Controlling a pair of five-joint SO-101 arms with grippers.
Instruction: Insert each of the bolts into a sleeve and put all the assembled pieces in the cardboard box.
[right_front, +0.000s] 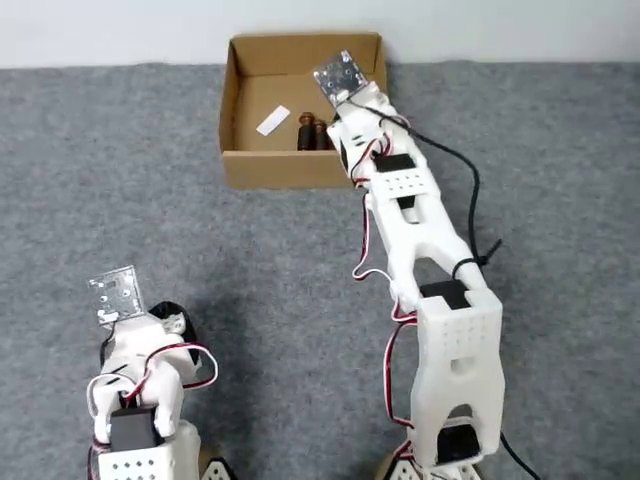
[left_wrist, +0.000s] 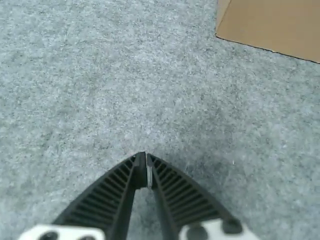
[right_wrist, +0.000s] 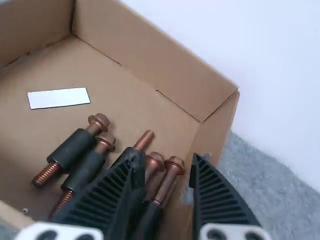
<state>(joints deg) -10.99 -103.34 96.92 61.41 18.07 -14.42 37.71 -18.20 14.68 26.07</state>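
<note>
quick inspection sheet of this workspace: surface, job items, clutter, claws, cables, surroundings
surface: grey mat, fuzzy texture
job's things: cardboard box at the far edge of the mat, open top; several sleeved bolts lying on its floor
clutter: white slip flat on the box floor
claws: left claw shut, over bare mat; right claw open, over the box above the bolts
cables: red, white and black wires on both arms; black cable beside the right arm
surroundings: white wall behind the box

The bolts (right_wrist: 98, 121) are glossy coppery metal, sleeves (right_wrist: 70, 147) matt black, cardboard box (right_wrist: 150, 55) smooth (brown), carpet (left_wrist: 100, 75) rough.
</note>
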